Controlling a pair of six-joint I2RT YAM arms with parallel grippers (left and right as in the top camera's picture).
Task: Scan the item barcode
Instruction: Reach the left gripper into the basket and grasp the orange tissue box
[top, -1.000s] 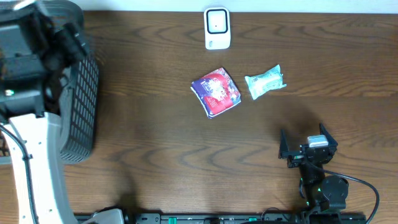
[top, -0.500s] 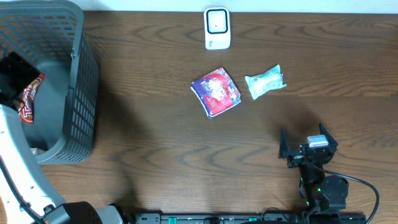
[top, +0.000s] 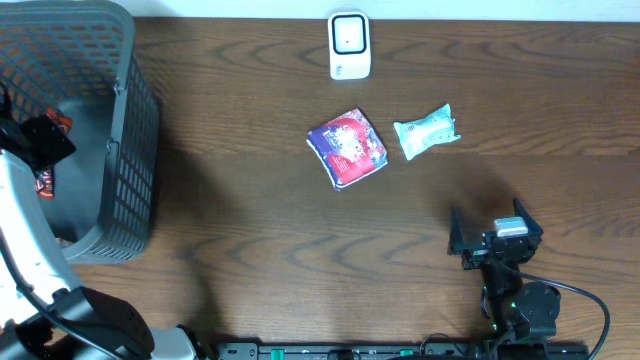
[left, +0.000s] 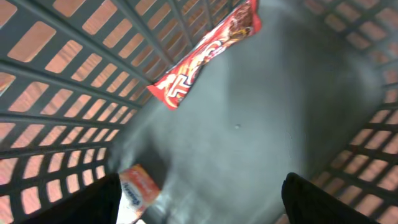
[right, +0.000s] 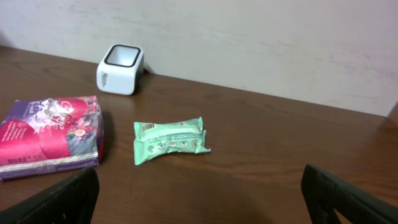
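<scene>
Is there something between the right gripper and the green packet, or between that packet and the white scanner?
Nothing visible. Only bare table lies between the open right gripper and the green packet, and between it and the white scanner. The purple-and-red packet lies beside it, off both paths.

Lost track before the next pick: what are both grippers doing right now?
Left gripper: open, empty, inside the basket.
Right gripper: open, empty.
</scene>
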